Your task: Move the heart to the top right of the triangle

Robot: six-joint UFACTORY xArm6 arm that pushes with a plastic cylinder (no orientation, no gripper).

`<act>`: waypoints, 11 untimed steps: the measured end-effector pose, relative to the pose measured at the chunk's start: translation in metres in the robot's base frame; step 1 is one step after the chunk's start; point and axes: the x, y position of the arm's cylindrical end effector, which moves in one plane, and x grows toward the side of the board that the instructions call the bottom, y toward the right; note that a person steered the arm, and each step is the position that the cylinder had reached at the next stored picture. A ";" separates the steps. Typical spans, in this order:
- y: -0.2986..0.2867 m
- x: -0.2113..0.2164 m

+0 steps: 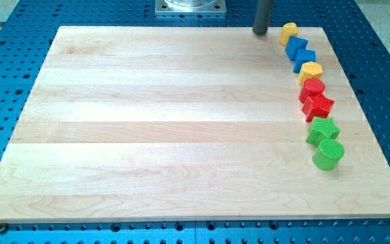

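Observation:
The yellow heart [289,31] lies at the view's top right, at the head of a curved row of blocks. The blue triangle [294,47] sits just below it, touching or nearly touching. My tip [261,32] rests on the board's top edge, a short way to the left of the heart and apart from it. The rod rises out of the view's top.
The row continues down the right side: a blue cube [306,58], a yellow hexagon [310,70], a red cylinder [312,87], a red star [319,105], a green star [323,129] and a green cylinder [328,153]. The wooden board [168,129] lies on a blue perforated table.

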 end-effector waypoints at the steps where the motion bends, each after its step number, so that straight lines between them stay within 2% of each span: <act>1: 0.032 0.014; 2: 0.041 0.017; 3: 0.010 0.013; 4: 0.012 0.013; 6: -0.062 0.228; 7: -0.058 0.326; 8: -0.017 0.412; 9: 0.027 0.413; 10: 0.106 0.411; 11: 0.143 0.366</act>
